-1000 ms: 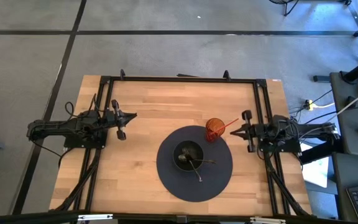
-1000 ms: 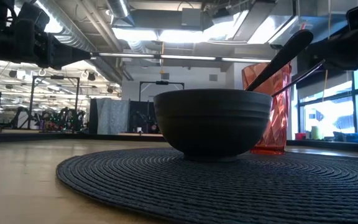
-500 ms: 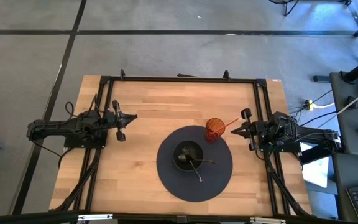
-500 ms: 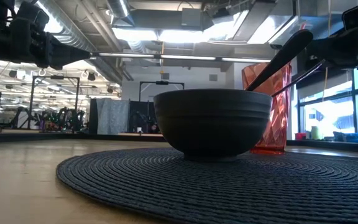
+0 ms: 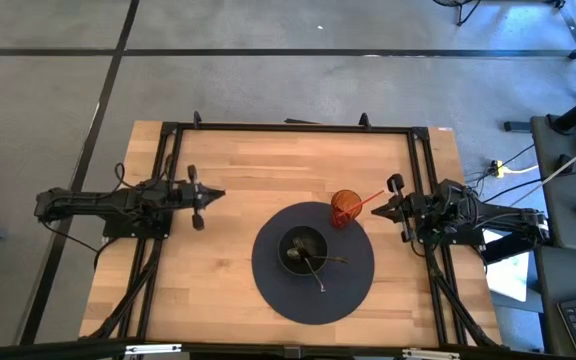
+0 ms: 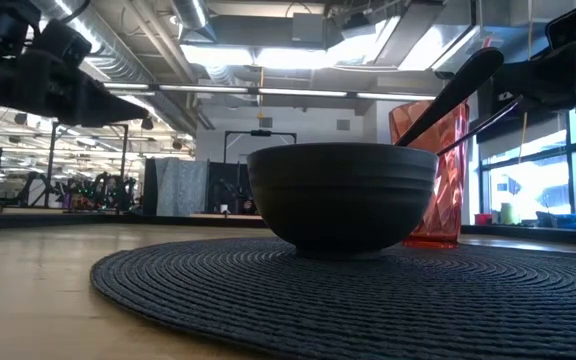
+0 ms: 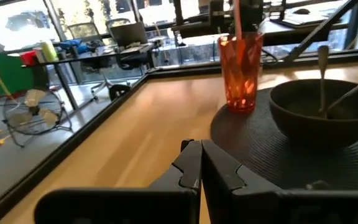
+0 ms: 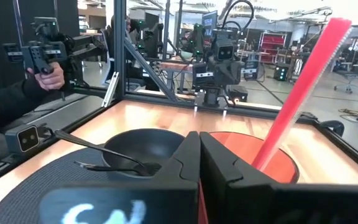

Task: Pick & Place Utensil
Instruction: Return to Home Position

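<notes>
A dark bowl [image 5: 303, 247] stands on a round dark placemat [image 5: 313, 290]. Two dark utensils lie in it, heads inside and handles leaning over the rim: one handle [image 5: 322, 277] points toward the near edge, the other [image 5: 334, 260] toward the right. The low view shows a spoon handle [image 6: 458, 88] rising above the bowl [image 6: 343, 195]. An orange cup [image 5: 345, 208] with a red straw [image 5: 370, 201] stands on the mat's far right rim. My left gripper [image 5: 218, 194] hovers shut, left of the mat. My right gripper [image 5: 375, 213] hovers shut beside the cup.
A black frame [image 5: 288, 127] runs around the wooden tabletop. Bare wood lies between the left gripper and the mat [image 7: 135, 137]. In the right wrist view a person's hand [image 8: 50, 76] holds a device beyond the table's left side.
My left arm has sunk a little and turned slightly, and its shut gripper still points toward the table's right. The right gripper, the bowl, the utensils and the cup have stayed where they were.
</notes>
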### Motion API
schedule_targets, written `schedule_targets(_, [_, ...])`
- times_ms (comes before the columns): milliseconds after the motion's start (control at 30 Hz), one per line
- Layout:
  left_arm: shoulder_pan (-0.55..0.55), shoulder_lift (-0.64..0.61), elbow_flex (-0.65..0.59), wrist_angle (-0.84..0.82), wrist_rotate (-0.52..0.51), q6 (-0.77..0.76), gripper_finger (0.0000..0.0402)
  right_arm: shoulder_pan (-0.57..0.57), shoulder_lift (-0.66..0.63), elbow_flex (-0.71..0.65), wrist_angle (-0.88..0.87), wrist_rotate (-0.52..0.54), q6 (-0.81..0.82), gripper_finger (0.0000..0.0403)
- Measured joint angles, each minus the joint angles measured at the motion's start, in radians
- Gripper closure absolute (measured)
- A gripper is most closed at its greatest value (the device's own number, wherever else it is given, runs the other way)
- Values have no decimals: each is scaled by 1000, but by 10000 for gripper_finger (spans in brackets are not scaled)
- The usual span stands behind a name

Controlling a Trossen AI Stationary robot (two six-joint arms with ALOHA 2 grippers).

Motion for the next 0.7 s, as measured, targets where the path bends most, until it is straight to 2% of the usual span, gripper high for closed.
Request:
schedule_targets(367, [0,-28,0,39,-60,45,401,1,33,0,3,-42,25,403])
schedule_targets(533, [0,-54,0,11,-46,73,400,1,84,0,-10,73,54,403])
schedule_targets(700, [-8,-57,0,8,-26,67,400,1,144,0,-17,111,58,403])
